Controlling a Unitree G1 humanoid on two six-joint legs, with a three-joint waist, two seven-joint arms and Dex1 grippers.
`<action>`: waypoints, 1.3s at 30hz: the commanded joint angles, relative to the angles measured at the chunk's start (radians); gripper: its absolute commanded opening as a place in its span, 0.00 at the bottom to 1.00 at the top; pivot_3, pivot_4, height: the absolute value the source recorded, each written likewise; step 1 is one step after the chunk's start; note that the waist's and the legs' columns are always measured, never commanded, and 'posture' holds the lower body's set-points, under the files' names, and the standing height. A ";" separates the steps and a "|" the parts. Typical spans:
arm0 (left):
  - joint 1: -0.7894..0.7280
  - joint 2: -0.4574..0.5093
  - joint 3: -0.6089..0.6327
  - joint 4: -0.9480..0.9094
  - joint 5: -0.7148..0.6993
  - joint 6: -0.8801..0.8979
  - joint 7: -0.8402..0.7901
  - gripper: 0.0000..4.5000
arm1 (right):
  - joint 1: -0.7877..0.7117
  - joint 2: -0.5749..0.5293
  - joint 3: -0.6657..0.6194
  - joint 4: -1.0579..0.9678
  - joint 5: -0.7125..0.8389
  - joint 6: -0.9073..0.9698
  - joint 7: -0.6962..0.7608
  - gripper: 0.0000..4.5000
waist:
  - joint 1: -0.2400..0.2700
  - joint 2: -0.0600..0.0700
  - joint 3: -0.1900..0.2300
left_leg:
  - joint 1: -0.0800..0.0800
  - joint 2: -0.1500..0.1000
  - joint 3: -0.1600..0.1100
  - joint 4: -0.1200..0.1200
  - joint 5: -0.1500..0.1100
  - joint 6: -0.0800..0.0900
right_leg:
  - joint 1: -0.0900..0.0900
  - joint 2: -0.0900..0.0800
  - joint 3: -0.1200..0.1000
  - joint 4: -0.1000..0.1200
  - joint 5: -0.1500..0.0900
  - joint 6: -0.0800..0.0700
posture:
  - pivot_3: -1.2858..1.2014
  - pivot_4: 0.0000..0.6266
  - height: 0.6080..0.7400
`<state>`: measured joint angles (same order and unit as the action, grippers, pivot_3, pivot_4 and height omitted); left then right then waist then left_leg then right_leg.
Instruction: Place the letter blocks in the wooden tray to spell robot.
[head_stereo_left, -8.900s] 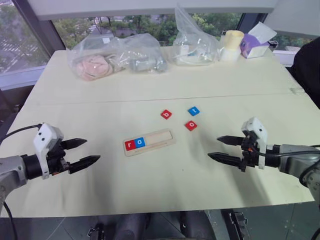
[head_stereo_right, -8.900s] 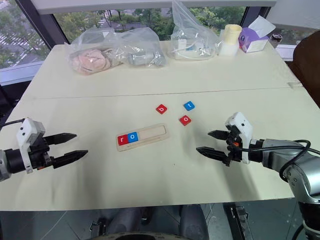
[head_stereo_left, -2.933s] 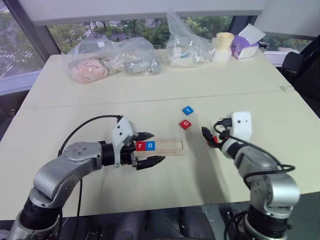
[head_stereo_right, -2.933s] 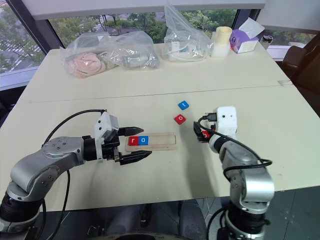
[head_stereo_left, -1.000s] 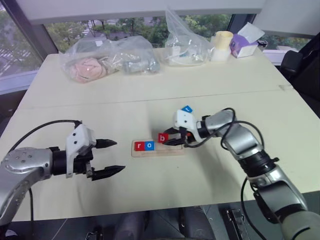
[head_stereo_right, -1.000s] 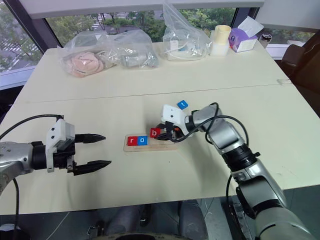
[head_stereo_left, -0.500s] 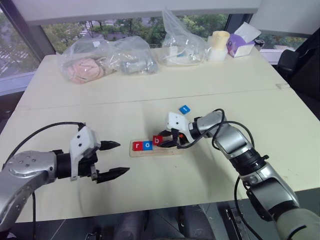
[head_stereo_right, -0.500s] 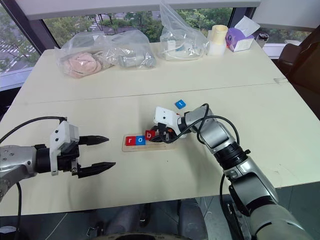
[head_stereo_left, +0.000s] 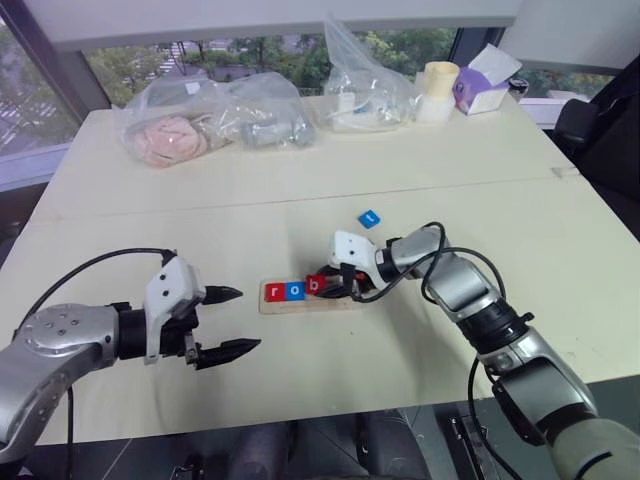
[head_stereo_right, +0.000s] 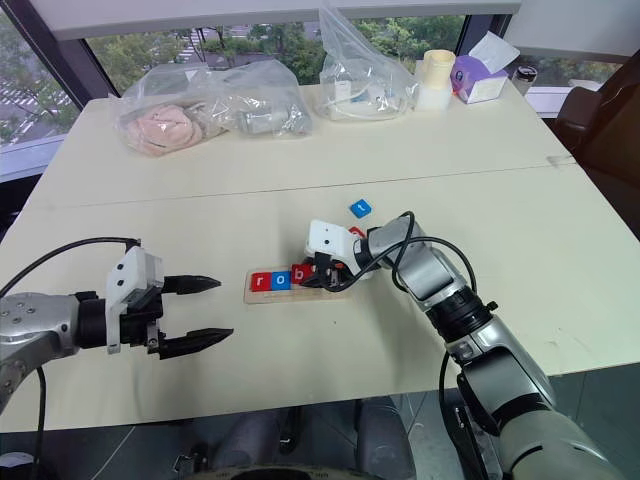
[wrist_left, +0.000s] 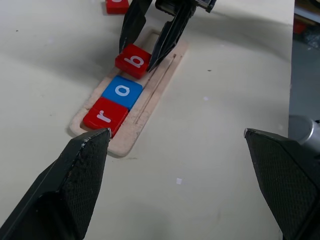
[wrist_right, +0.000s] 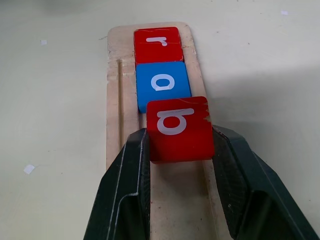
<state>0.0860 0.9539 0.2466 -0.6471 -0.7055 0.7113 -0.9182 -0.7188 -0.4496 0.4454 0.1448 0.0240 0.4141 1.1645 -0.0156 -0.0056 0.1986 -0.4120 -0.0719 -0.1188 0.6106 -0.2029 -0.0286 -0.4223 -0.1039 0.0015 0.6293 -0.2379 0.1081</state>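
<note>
Red b block sits pinched in the right hand, over the wooden tray beside the blue o, seemingly tilted. Lower it flat and flush before letting go. Left hand waits wide open, empty, above the worktop.

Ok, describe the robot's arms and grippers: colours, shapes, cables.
Both arms are rounded silver-grey metal segments with dark joints and loose black cables looping alongside. The left gripper and right gripper each carry a white boxy module at the wrist and two black, tapering, pointed fingers with finely textured inner faces.
</note>
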 joint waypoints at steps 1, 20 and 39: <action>-0.002 -0.003 -0.002 0.001 0.012 -0.026 -0.008 1.00 | 0.003 0.012 -0.005 -0.018 0.013 -0.019 0.007 0.25 | 0.000 0.000 0.000 | 0.000 0.000 0.000 0.000 0.000 0.000 | 0.000 0.000 0.000 0.000 0.000 0.000 | 0.52 0.24 1.00; -0.014 -0.037 -0.019 0.013 0.050 -0.069 0.005 1.00 | -0.023 0.037 -0.231 -0.076 0.120 0.123 -0.142 0.99 | 0.002 0.000 0.000 | 0.000 0.000 0.001 0.000 0.000 0.000 | 0.000 0.000 0.001 0.000 0.000 0.000 | 0.52 0.24 1.00; -0.261 -0.268 -0.261 0.082 0.147 -0.058 0.202 1.00 | 0.241 0.168 -0.374 -0.195 0.081 0.324 -0.671 0.99 | -0.001 -0.003 -0.002 | 0.002 0.001 0.004 0.001 0.000 0.000 | -0.001 0.002 0.008 0.002 0.002 0.000 | 0.52 0.24 1.00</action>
<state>-0.1699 0.6853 -0.0099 -0.5628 -0.5833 0.6666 -0.7332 -0.4600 -0.2896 0.0624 -0.0573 0.1191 0.7706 0.5100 -0.0166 -0.0082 0.1968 -0.4097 -0.0712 -0.1147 0.6120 -0.2025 -0.0282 -0.4228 -0.1018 0.0099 0.6310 -0.2355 0.1080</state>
